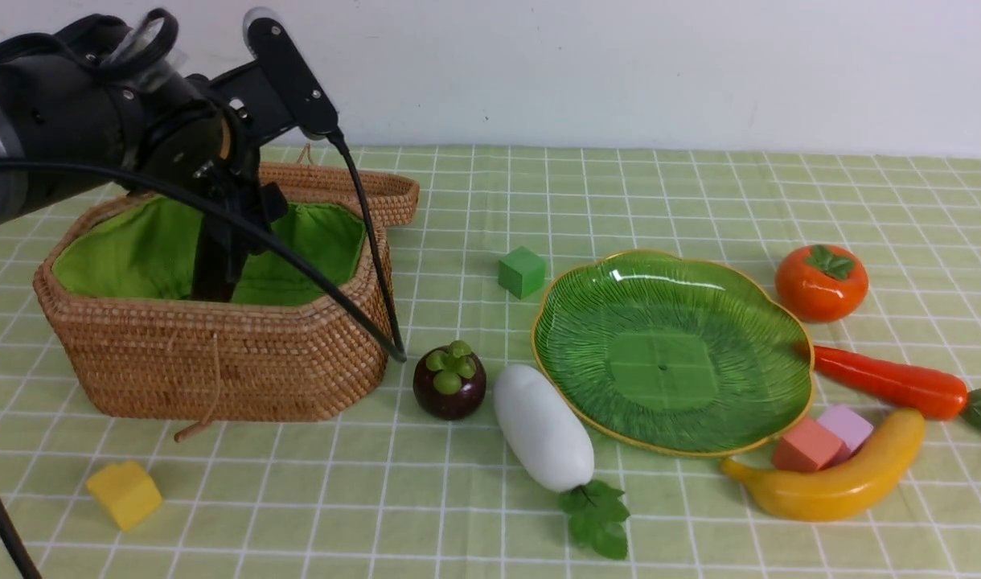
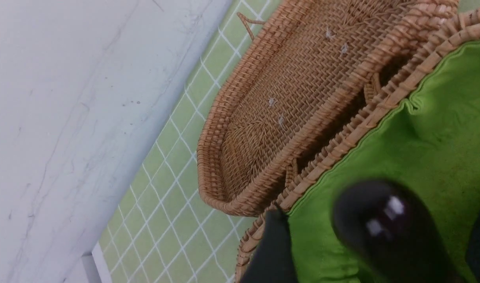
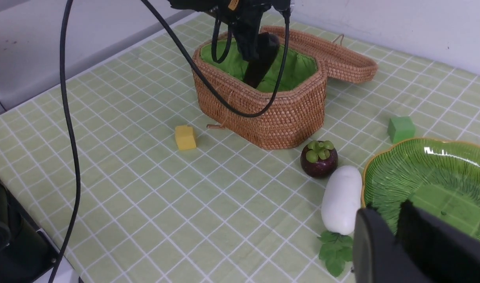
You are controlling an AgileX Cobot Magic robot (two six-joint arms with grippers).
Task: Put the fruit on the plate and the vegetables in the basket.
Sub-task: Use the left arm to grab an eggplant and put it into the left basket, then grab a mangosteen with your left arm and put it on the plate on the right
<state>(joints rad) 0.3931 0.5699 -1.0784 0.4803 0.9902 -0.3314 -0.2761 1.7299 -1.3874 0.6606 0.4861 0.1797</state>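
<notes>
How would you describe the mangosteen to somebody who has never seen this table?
Start at the large wicker basket on the left. Just beyond its near right corner, between it and the white radish, sits the mangosteen. It is the only round dark-purple thing, topped with a green cap.

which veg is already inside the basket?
The dark-purple eggplant, standing tilted in the basket. The white radish and the carrot lie outside, beside the plate.
</notes>
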